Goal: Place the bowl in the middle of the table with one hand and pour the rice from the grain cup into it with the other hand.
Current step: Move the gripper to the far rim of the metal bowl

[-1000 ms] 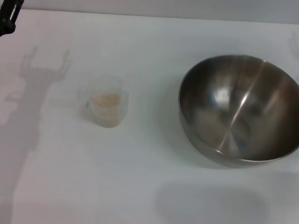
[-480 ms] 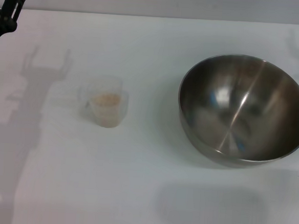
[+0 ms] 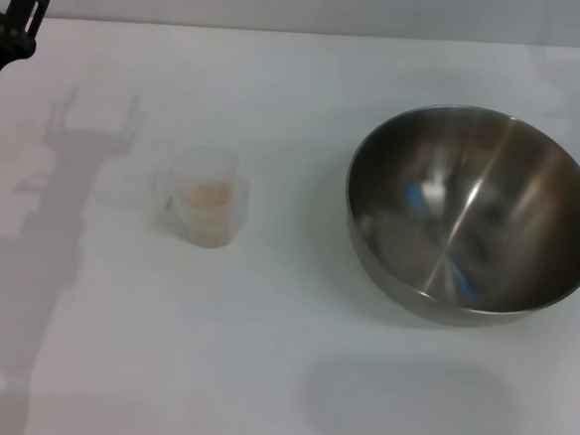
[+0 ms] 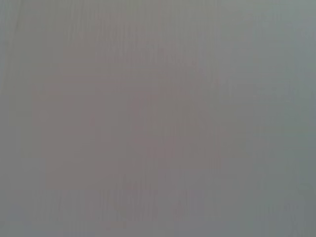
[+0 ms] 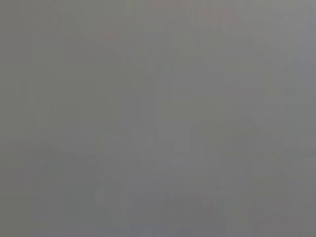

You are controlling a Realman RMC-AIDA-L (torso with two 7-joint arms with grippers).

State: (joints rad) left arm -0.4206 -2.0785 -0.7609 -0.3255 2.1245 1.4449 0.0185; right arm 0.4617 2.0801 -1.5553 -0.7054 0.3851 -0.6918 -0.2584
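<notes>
Steel mixing bowl (image 3: 474, 213) sits well right of grain cup (image 3: 204, 208), w/ rice (image 3: 207, 194); neither held. Left gripper (image 3: 24, 5) raised far left of cup, fingers open; right gripper unseen.

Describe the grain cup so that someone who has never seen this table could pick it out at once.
On the plain white tabletop, start from the large shiny stainless-steel mixing bowl on the right side. Well apart to its left stands the small clear frosted plastic measuring cup, upright. It is far smaller than the bowl, see-through, and holds pale beige rice grains.
</notes>
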